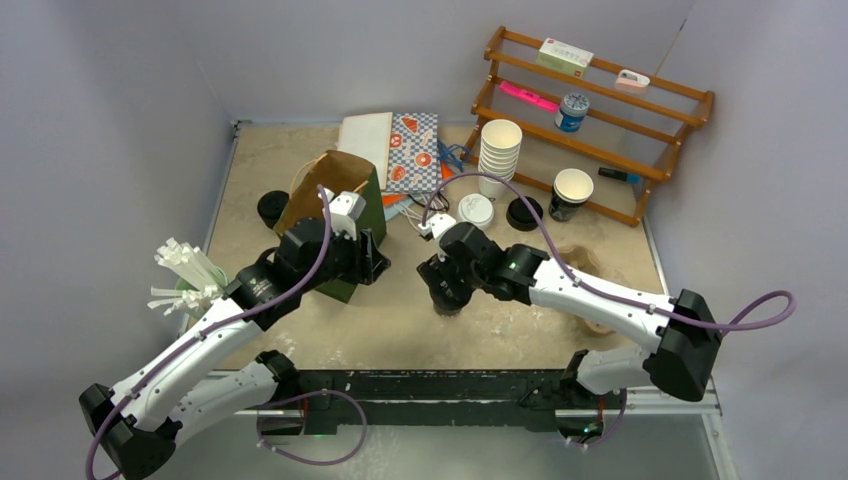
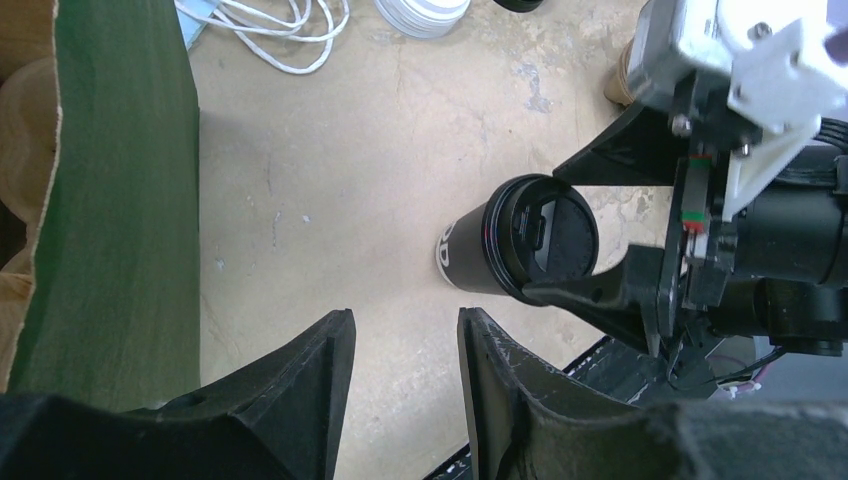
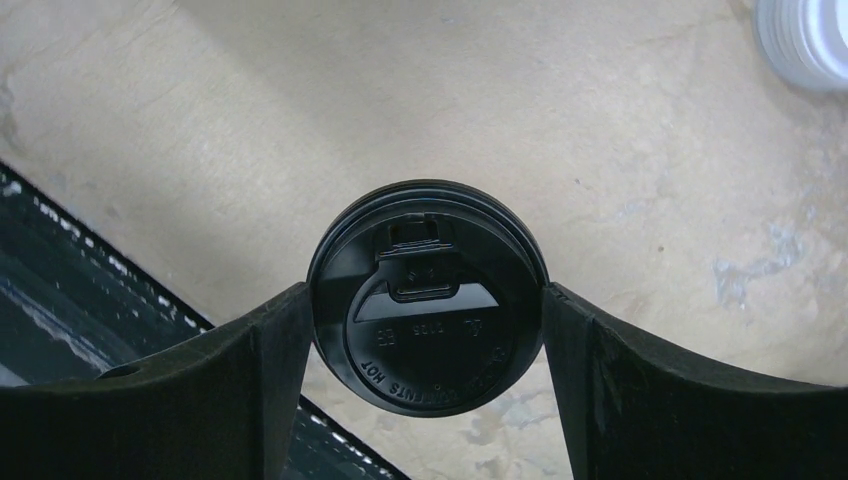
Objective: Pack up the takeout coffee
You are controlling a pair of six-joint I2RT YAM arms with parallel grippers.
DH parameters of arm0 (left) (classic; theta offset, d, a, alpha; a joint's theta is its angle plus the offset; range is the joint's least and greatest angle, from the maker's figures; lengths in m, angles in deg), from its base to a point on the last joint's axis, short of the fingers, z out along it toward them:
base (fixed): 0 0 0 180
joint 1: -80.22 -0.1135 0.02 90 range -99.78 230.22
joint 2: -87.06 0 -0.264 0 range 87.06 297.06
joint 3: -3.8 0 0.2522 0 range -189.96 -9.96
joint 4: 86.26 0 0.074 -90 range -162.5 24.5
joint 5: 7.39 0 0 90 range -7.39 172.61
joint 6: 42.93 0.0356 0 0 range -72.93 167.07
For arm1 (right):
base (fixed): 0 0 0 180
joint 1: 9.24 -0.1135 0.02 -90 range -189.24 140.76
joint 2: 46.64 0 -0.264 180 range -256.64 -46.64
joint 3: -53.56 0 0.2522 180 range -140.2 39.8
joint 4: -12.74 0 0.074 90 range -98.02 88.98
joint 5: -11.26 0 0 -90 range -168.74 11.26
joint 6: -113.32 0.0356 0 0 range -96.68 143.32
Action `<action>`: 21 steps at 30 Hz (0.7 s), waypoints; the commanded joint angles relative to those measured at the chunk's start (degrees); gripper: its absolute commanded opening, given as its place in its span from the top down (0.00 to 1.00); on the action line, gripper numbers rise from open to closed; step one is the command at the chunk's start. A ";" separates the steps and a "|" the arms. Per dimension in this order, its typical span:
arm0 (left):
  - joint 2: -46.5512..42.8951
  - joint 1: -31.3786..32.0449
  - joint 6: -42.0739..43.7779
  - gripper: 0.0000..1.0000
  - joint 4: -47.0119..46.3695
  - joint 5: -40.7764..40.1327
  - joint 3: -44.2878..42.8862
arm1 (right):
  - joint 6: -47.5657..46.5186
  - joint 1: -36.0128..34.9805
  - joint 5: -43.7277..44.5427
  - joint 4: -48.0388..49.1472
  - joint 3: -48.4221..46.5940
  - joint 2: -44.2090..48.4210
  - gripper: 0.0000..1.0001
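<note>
The takeout coffee [image 3: 428,300] is a dark cup [image 2: 478,248] with a black lid, standing on the table near the front edge. My right gripper [image 3: 428,302] comes down over it, and both fingers press against the sides of the lid rim. In the top view that gripper [image 1: 446,292] hides most of the cup. My left gripper [image 2: 404,318] is open with nothing between its fingers. It hovers beside the green paper bag [image 2: 120,200], left of the cup. The bag [image 1: 335,180] stands open at the middle left.
A stack of white cups [image 1: 500,150], a white lid [image 1: 477,209], black lids [image 1: 524,213] and another dark cup [image 1: 571,193] sit at the back by a wooden rack [image 1: 600,110]. A holder of white stirrers [image 1: 185,275] is at the left. A white cable [image 2: 270,30] lies to the right of the bag.
</note>
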 commanded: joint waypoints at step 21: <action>-0.23 0.14 0.52 0.55 -1.15 -0.08 -1.16 | 31.70 -0.08 29.71 -5.50 -14.82 -15.51 0.18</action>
